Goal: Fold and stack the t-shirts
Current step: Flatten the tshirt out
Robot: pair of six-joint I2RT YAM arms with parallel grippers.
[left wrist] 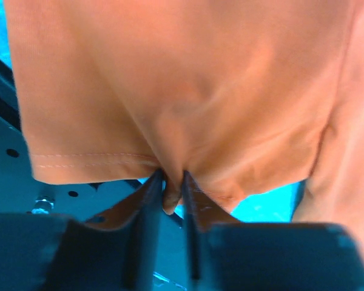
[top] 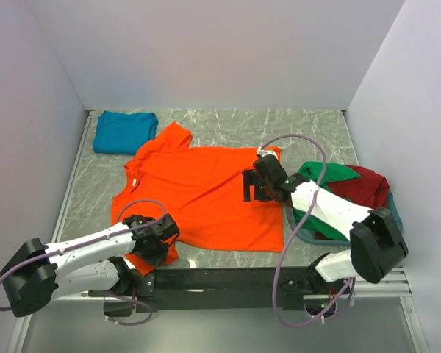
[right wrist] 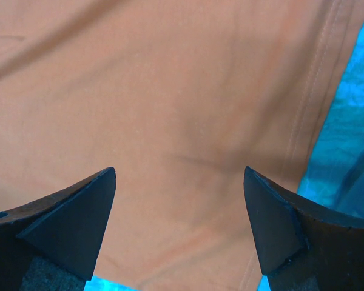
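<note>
A: The orange t-shirt (top: 206, 198), how will it handle?
B: We'd say soft, light and limp, so it will sag and drag. We take it by hemmed edges or corners, never mid-panel.
A: Where is it?
B: Spread flat mid-worktop (top: 309, 132), neck to the left.
A: Fingers?
B: Left fingers (left wrist: 153, 194) nearly together, pinching a small fold of its stitched edge at the near-left, likely a sleeve. Right fingers (right wrist: 79, 212) spread wide over its right hem side, gripping nothing.
</note>
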